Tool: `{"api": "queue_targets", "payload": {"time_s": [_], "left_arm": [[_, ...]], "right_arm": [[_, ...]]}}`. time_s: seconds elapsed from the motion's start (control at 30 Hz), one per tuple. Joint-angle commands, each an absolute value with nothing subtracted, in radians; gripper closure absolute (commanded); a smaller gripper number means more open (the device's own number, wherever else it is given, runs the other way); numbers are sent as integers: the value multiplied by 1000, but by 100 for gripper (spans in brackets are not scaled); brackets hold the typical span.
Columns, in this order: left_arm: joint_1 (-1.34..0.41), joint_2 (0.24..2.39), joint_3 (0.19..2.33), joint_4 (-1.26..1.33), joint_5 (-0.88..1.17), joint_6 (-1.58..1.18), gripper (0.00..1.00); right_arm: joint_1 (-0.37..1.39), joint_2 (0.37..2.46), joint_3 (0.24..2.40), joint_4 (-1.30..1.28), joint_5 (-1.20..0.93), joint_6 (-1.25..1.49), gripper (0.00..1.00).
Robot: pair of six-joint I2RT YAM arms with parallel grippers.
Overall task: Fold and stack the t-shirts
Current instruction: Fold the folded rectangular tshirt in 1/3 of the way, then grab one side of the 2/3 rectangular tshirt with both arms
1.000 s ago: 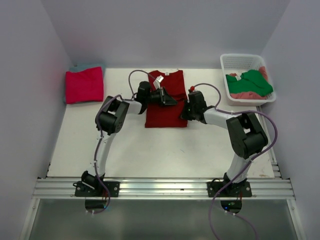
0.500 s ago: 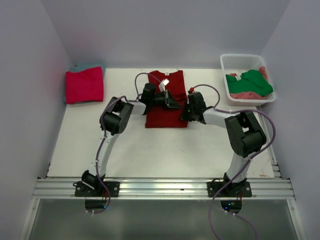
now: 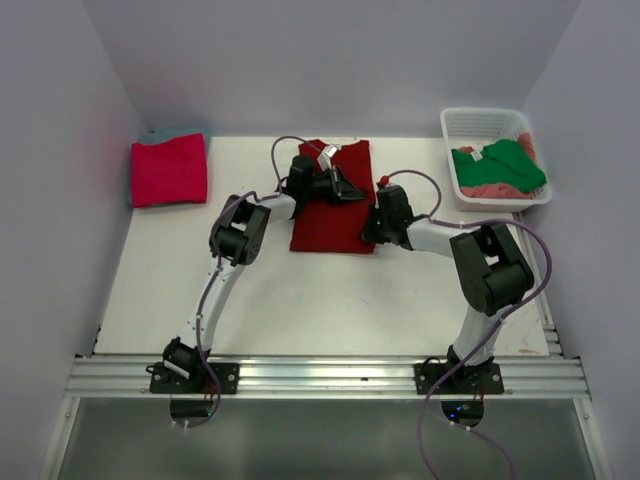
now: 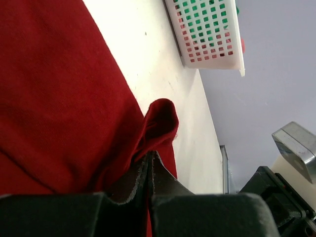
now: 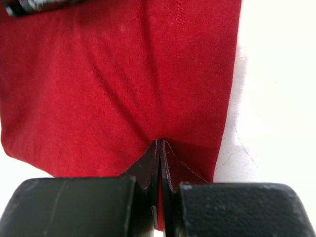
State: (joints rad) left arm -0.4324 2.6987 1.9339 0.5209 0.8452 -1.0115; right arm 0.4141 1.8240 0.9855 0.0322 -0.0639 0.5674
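A: Showing the dark red t-shirt lying flat at mid-rear of the surface, between the two arms.

B: Gripped in two places. Pinched by the left claw, closed tight on a small raised fold of red cloth toward the shirt's right side.

A: And by the right claw?

B: Closed likewise, clamping the red cloth at its near right edge, close to the corner, with bare surface just beside.

A: Elsewhere?

B: Folded at far left, well apart from both claws: the magenta-pink t-shirt, resting on a teal t-shirt, with only a rim of teal visible behind. Heaped loose in the white lattice basket at far right: the green t-shirt, lying over the salmon-pink t-shirt.
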Motion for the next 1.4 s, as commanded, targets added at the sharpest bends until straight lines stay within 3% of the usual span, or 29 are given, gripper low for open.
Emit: {"api": "queue_targets", "payload": {"time_s": [0.0,0.3,0.63,0.73,0.87,0.93,1.0,1.1,1.13,1.17,1.27,1.37], "left_arm": [[-393,2747,1965,552,769,-1018,97],[-357,2723,2020,710,756,-1019,89],[-325,2810,2166,667,723,-983,86],[-310,2816,2197,725,748,-1018,90],[-292,2657,2079,781,784,-946,93],[-288,2477,1936,776,766,-869,92],[-284,2278,1771,769,712,-749,81],[-282,2058,1581,694,654,-629,57],[-282,2010,1525,671,634,-621,44],[-282,1970,1478,635,624,-597,3],[-282,1852,1323,514,591,-560,0],[-282,1752,1087,534,636,-593,0]], "right_arm": [[419,1793,950,3,-51,545,100],[420,1805,923,15,-64,545,100],[419,1819,914,21,-81,548,100],[419,1828,901,28,-75,538,100],[419,1847,893,44,-74,537,100],[419,1859,893,57,-75,537,100],[420,1861,890,69,-81,537,100],[419,1842,885,89,-71,534,100],[419,1829,885,101,-74,537,100],[419,1822,885,107,-75,535,100],[419,1781,896,114,-80,534,99],[419,1720,899,95,-69,537,83]]}}
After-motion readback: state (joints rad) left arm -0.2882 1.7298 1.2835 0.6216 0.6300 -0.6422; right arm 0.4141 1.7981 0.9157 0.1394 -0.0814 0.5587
